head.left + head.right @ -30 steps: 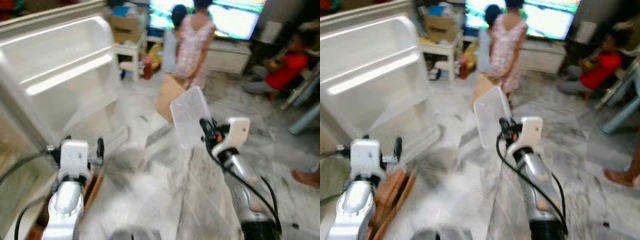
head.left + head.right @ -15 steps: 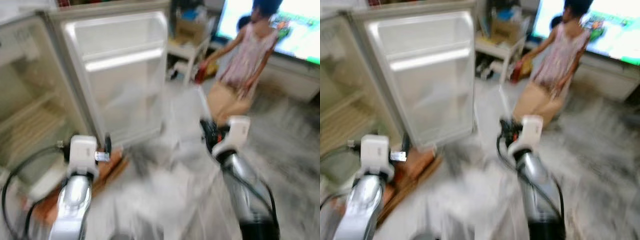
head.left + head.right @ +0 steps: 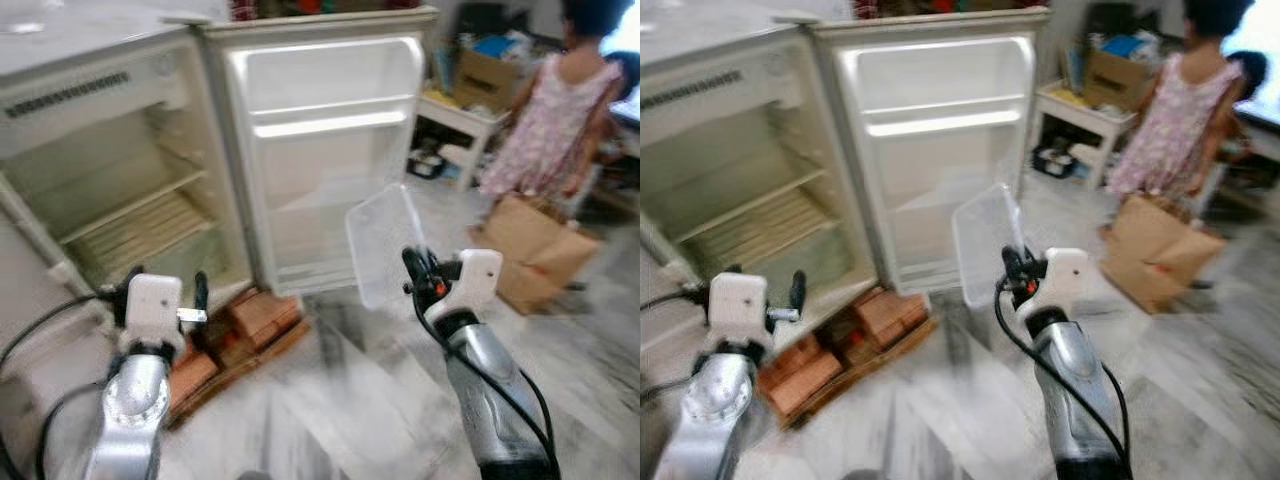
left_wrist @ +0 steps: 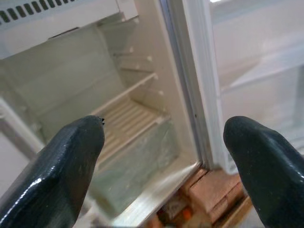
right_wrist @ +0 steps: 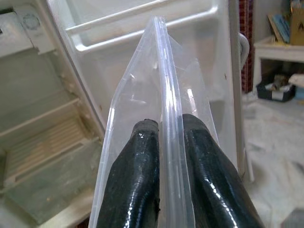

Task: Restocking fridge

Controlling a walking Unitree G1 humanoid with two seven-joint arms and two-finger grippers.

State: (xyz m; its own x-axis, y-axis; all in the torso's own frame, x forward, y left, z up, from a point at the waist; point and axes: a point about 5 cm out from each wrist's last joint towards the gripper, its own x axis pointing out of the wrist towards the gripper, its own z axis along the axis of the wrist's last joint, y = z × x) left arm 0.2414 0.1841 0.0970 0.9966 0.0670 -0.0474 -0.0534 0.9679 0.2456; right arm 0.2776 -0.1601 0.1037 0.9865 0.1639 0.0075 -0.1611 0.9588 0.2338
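So the clear plastic tray [image 3: 384, 243] is pinched by its rim in the right gripper [image 5: 164, 137], both black fingers [image 5: 135, 180] pressed tight against the thin edge, one on each side. It stands up on edge above the gripper, tilted a little, and you can see straight through it.

Past the tray, out ahead of the right gripper, is the fridge [image 3: 120, 190] with its door [image 3: 325, 150] swung wide open. The door is the closer part to that gripper, white inside with a rail across it. The main compartment sits ahead of the left gripper [image 4: 164, 156] instead, with a ribbed shelf [image 3: 140, 232] and what looks like a drawer under it, though that bit is hazy.

The left gripper is spread wide with nothing between its fingers [image 4: 57, 171], hovering in front of the fridge opening, well apart from the tray.

Below and between the two grippers, at the foot of the fridge, there are some bricks [image 3: 250, 320] on a wooden board on the floor [image 3: 330, 400], which is pale marble.

Off beyond the right gripper's outer side, a person [image 3: 560, 110] in a patterned dress stands with their back turned, a brown paper bag [image 3: 530, 250] on the floor beside them. Further back is a small white table [image 3: 460, 115] with a cardboard box [image 3: 490, 70] on it.
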